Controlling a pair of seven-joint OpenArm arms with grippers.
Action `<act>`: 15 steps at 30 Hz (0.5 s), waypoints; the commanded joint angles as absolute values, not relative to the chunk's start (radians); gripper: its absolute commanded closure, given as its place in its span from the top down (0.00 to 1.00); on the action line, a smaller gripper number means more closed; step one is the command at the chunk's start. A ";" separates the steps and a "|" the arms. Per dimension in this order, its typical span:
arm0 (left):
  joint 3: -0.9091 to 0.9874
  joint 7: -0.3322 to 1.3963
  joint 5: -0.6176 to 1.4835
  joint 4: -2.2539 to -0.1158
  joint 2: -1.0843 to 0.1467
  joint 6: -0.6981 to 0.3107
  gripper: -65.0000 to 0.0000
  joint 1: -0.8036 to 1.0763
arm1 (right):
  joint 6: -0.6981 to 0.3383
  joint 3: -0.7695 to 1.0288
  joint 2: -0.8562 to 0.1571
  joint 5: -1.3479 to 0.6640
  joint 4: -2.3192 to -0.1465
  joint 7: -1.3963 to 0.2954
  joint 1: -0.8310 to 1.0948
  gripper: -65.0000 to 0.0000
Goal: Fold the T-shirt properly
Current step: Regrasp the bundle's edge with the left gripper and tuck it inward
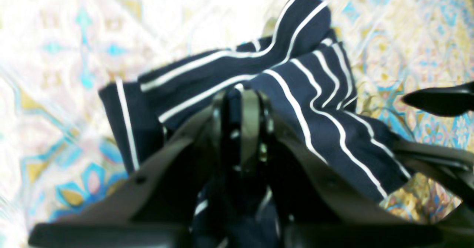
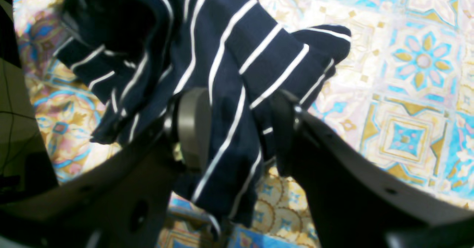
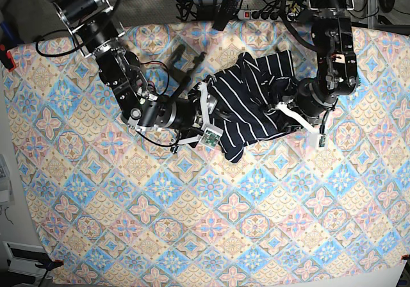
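Note:
The T-shirt (image 3: 253, 101), dark navy with white pinstripes, is bunched in a crumpled heap at the back middle of the table, held between my two grippers. My left gripper (image 1: 242, 92) is shut on a fold of the T-shirt (image 1: 326, 129); in the base view it (image 3: 286, 111) is at the heap's right edge. My right gripper (image 2: 237, 129) has a thick bunch of the T-shirt (image 2: 229, 55) filling the gap between its jaws, which stand somewhat apart. In the base view it (image 3: 214, 111) is at the heap's left edge. Much of the shirt is folded under itself.
The pastel tile-patterned cloth (image 3: 192, 223) covers the whole table. A power strip (image 3: 259, 13) and cables lie along the back edge. A red clamp (image 3: 6, 57) grips the cloth's left edge. The right gripper's finger (image 1: 437, 100) shows at the right of the left wrist view.

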State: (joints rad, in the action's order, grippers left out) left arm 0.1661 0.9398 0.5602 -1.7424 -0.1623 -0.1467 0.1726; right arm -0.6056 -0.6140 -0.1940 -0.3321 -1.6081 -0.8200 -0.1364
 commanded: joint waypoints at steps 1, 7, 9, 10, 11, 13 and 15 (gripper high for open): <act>0.188 0.921 0.568 -1.767 -0.182 -0.143 0.09 0.165 | -0.610 -0.607 -0.191 -0.348 -1.626 -0.794 -0.156 0.41; 0.268 0.920 0.570 -1.787 -0.213 -0.145 0.10 0.166 | -0.610 -0.607 -0.191 -0.348 -1.624 -0.794 -0.157 0.41; 0.278 0.915 0.570 -1.779 -0.234 -0.145 0.10 0.162 | -0.610 -0.607 -0.191 -0.348 -1.624 -0.794 -0.159 0.41; 0.278 0.914 0.568 -1.771 -0.239 -0.145 0.10 0.159 | -0.610 -0.607 -0.191 -0.348 -1.624 -0.794 -0.159 0.41; 0.278 0.914 0.568 -1.755 -0.245 -0.145 0.10 0.156 | -0.610 -0.607 -0.191 -0.348 -1.624 -0.794 -0.159 0.41; 0.278 0.914 0.565 -1.722 -0.245 -0.145 0.10 0.133 | -0.610 -0.607 -0.191 -0.348 -1.623 -0.794 -0.160 0.41; 0.274 0.917 0.578 -1.696 -0.243 -0.147 0.10 0.130 | -0.610 -0.607 -0.191 -0.348 -1.623 -0.794 -0.160 0.41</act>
State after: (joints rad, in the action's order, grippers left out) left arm 0.2714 0.9302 0.5617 -1.6806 -0.2337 -0.1394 0.1368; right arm -0.6056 -0.6132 -0.1944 -0.3325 -1.6073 -0.8162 -0.1390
